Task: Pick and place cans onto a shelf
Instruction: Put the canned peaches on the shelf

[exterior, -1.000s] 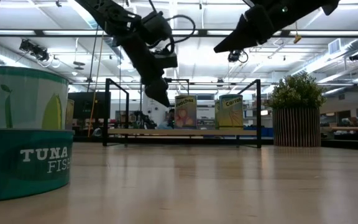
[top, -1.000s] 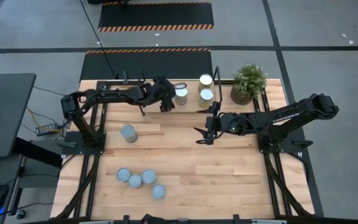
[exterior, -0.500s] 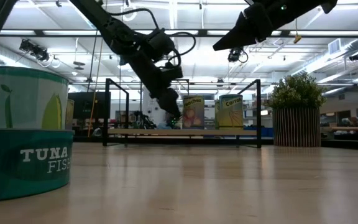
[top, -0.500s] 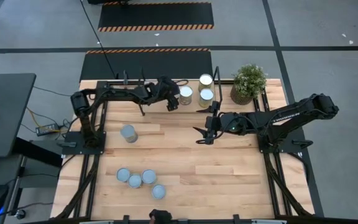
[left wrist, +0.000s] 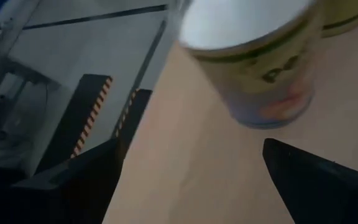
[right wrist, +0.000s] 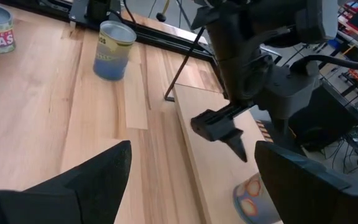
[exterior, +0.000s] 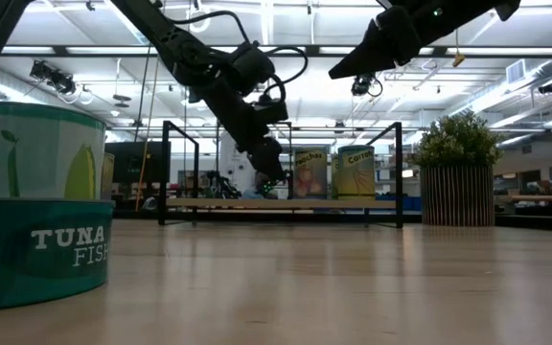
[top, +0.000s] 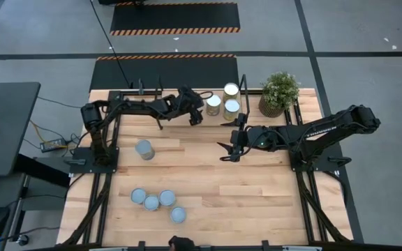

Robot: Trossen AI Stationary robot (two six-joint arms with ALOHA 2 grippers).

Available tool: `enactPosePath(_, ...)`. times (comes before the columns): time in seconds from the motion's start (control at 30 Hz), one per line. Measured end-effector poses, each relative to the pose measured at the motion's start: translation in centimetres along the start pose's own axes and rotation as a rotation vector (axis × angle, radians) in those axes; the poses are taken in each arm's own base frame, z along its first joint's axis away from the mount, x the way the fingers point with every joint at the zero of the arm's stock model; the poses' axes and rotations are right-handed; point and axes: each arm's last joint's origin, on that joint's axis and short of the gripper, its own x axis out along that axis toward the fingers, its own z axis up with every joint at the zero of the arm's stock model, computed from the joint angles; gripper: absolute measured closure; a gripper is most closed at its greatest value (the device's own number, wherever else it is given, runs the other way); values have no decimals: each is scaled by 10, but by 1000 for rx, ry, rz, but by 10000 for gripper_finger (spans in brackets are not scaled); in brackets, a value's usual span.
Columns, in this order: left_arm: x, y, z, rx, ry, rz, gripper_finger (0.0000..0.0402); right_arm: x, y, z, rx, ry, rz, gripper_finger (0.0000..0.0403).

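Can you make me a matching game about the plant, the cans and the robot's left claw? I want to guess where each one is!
Things:
1. plant
2. left gripper
3. lone can
4. four bunched cans

Places:
a. open, over the shelf, beside a can standing there
b. back right corner of the table
c. together by the table's near edge
d. by itself, near the left arm's base

Pairs: 1-b, 2-a, 3-d, 4-c

Three cans (top: 213,104) stand on the shelf (top: 135,97) at the bench's (top: 257,188) far edge, with a plant (top: 279,92) right of them. One can (top: 144,148) stands alone at mid-left; four cans (top: 159,202) cluster near the front.
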Motion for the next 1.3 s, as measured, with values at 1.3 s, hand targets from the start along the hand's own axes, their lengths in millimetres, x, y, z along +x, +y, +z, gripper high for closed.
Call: enactPosePath(1.3,3,-23,26,237,-230,152,12,0,-1,-1,-20,11,-39,54)
